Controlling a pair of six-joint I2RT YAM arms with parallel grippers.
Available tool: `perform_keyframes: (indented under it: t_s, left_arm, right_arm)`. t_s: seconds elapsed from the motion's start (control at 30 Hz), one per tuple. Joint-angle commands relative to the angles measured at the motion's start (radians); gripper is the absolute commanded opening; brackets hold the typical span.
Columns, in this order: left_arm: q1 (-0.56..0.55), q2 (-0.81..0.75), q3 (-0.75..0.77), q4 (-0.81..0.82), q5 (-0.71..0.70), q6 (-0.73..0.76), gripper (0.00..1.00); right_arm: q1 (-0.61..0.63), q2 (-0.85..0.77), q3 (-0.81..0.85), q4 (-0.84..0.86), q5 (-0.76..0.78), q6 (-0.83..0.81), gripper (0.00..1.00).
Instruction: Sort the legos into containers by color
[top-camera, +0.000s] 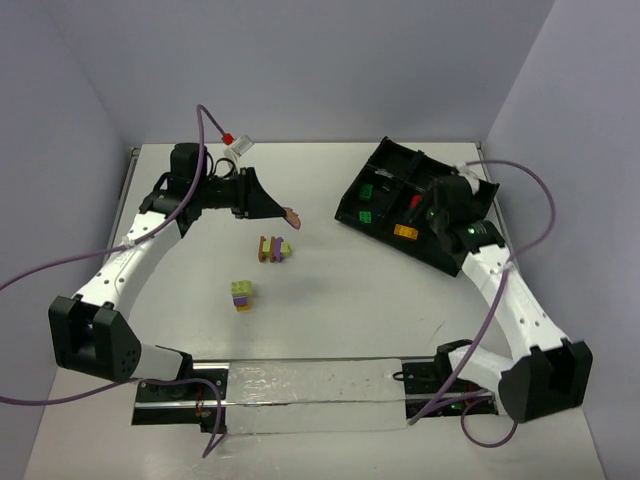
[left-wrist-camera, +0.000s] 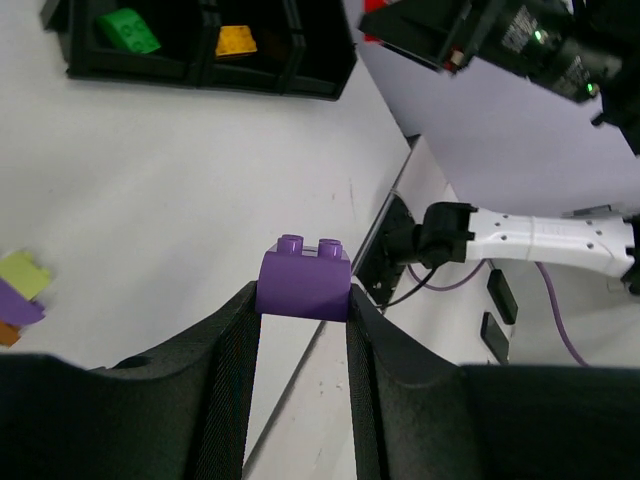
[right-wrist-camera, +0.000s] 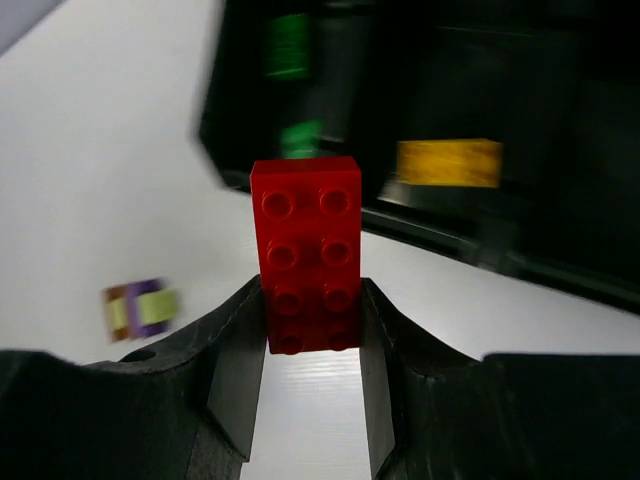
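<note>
The black tray sits far right on the surface. My right gripper hangs near it, clamped on a red brick. I should pick a compartment without green or orange, lower squarely, then release. The left wrist view shows my left gripper pinching a purple brick.

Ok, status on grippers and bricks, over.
Left gripper holds purple studded plastic brick. Right gripper holds red studded plastic brick near black divided tray. Nothing seen blocking.

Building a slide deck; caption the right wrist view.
Right gripper clamps a red lego before the black tray, which holds green bricks and an orange brick.
</note>
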Motion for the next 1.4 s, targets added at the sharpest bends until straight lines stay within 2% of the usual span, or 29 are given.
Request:
perform_keyframes:
  t_s: [0.0,0.13,0.33,0.43,0.53,0.57,0.63,0.7,0.9,1.0,1.03,1.1,1.13,1.23,1.37]
  left_arm:
    - [0.004,0.009,0.076,-0.042,-0.071,0.041,0.0]
    - [0.002,0.022,0.084,-0.035,-0.056,0.038,0.0]
    - [-0.003,0.042,0.099,-0.046,-0.043,0.038,0.0]
    - [-0.004,0.042,0.103,-0.042,-0.04,0.035,0.0]
    - [-0.008,0.051,0.114,-0.036,-0.03,0.023,0.0]
    - [-0.011,0.056,0.12,-0.034,-0.029,0.019,0.0]
    - [-0.015,0.064,0.133,-0.035,-0.025,0.016,0.0]
    - [-0.019,0.069,0.141,-0.033,-0.024,0.012,0.0]
    - [-0.027,0.091,0.167,-0.015,-0.014,-0.002,0.0]
    - [-0.03,0.098,0.167,0.001,0.012,-0.006,0.0]
    - [-0.032,0.101,0.167,0.004,0.02,-0.006,0.0]
    - [-0.034,0.112,0.169,0.013,0.101,0.001,0.0]
    - [-0.04,0.117,0.173,0.016,0.164,0.008,0.0]
    - [-0.052,0.112,0.165,0.055,0.191,0.009,0.0]
    - [-0.055,0.109,0.144,0.148,0.237,-0.065,0.0]
  right_arm:
    - [-0.138,-0.126,-0.127,-0.122,0.297,0.093,0.0]
    - [-0.263,-0.147,-0.204,-0.079,0.219,0.052,0.0]
    - [-0.28,-0.02,-0.151,-0.053,0.203,0.037,0.0]
    - [-0.28,0.025,-0.135,-0.007,0.204,0.047,0.09]
    - [-0.28,0.074,-0.1,0.021,0.206,0.044,0.32]
    - [-0.28,0.094,-0.09,0.027,0.21,0.04,0.49]
    - [-0.28,0.122,-0.07,0.032,0.214,0.031,0.7]
    - [-0.28,0.139,-0.051,0.032,0.212,0.027,0.8]
    - [-0.28,0.134,-0.034,0.023,0.151,0.002,0.79]
    - [-0.278,0.063,-0.035,0.062,0.004,-0.054,0.72]
    - [-0.278,0.042,-0.039,0.095,-0.092,-0.077,0.72]
    - [-0.269,0.001,-0.043,0.176,-0.368,-0.126,0.73]
    - [-0.248,-0.02,-0.037,0.229,-0.557,-0.149,0.75]
    - [-0.125,-0.02,0.027,0.259,-0.732,-0.183,0.78]
    - [0.029,0.057,0.186,0.164,-0.889,-0.303,0.83]
